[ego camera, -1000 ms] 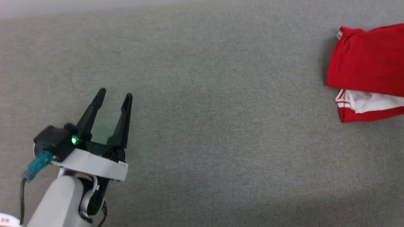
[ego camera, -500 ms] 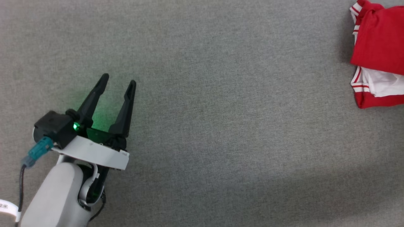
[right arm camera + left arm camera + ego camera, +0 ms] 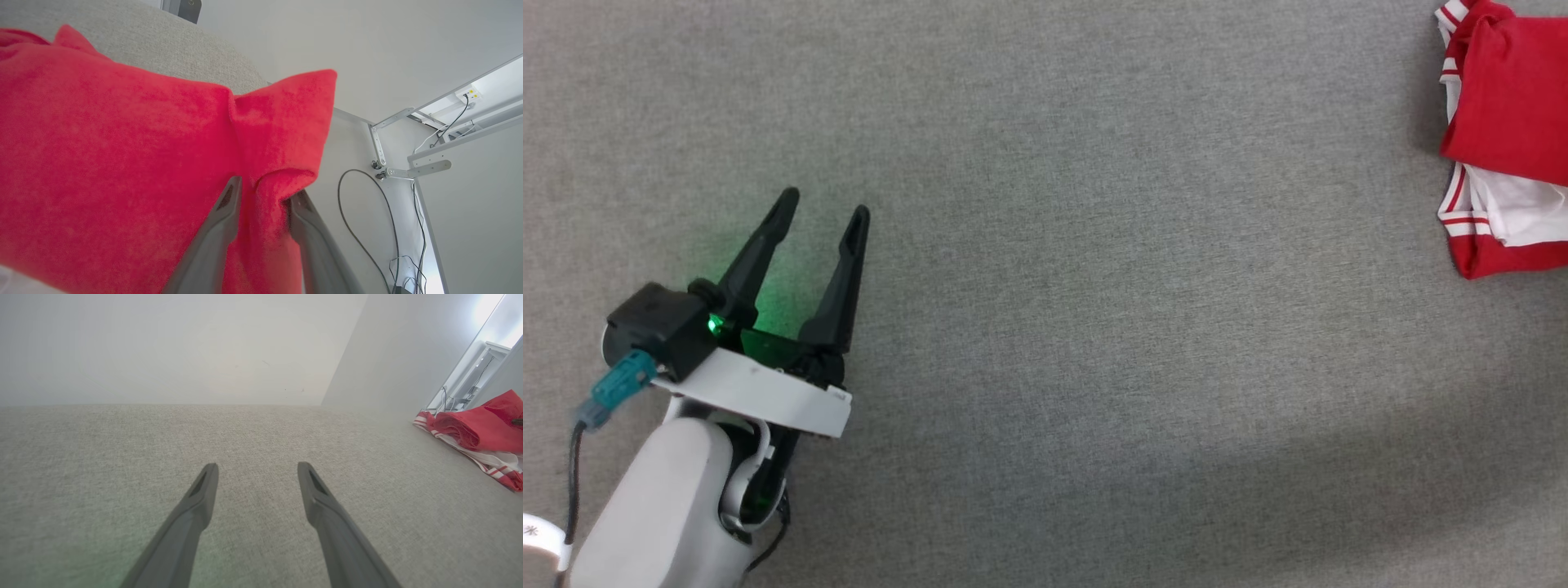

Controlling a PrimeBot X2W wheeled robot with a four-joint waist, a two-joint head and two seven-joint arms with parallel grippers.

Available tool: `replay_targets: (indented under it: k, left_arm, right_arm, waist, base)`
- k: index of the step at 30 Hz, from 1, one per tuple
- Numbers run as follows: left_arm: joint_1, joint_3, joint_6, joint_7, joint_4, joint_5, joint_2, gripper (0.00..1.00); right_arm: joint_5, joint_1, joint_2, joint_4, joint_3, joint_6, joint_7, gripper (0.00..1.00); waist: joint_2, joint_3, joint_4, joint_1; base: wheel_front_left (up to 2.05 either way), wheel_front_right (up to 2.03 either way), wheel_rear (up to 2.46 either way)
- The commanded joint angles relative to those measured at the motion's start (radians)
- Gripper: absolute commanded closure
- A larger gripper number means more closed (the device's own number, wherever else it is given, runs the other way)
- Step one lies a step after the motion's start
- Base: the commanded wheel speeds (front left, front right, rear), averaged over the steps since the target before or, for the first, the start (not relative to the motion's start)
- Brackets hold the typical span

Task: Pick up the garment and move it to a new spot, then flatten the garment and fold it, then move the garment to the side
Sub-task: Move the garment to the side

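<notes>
The garment (image 3: 1503, 90), red with white sleeves and red-and-white stripe trim, lies folded in a bundle at the far right edge of the grey surface in the head view, partly cut off by the frame. It also shows at the right of the left wrist view as the garment (image 3: 474, 428). My left gripper (image 3: 823, 204) hovers open and empty at the lower left, far from it; its fingers (image 3: 257, 467) point over bare fabric surface. My right gripper (image 3: 266, 188) has its jaws parted around a raised fold of the red garment (image 3: 122, 143).
The grey textured surface (image 3: 1094, 286) stretches wide between my left gripper and the garment. The right wrist view shows a white wall, metal brackets (image 3: 408, 167) and hanging cables (image 3: 359, 228) beyond the surface's edge.
The head camera has shifted, so the garment sits further toward the picture's upper right edge. My left gripper stays open in much the same place.
</notes>
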Motion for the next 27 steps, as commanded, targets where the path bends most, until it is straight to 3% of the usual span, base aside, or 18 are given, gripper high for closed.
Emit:
replay_targets:
  k: [1, 16, 27]
  left_arm:
    - [-0.008, 0.000, -0.004, 0.001, 0.002, -0.005, 0.003, 0.00]
    - [0.029, 0.025, -0.004, 0.001, 0.020, -0.008, -0.012, 0.00]
    - [0.119, 0.085, -0.004, 0.001, 0.023, 0.003, -0.044, 0.00]
  right_arm:
    - [-0.006, -0.017, 0.008, 0.014, 0.008, -0.001, -0.013, 0.00]
    - [0.010, -0.068, 0.029, 0.102, 0.043, -0.001, -0.125, 0.00]
    - [0.068, -0.018, 0.087, 0.052, 0.094, -0.001, -0.169, 0.00]
  waist:
    - [0.0000, -0.004, -0.003, 0.0000]
    - [0.0000, -0.075, 0.008, 0.0000]
    - [0.0000, -0.195, 0.062, 0.0000]
  base:
    - [0.00, 0.00, 0.00]
    - [0.00, 0.00, 0.00]
    - [0.00, 0.00, 0.00]
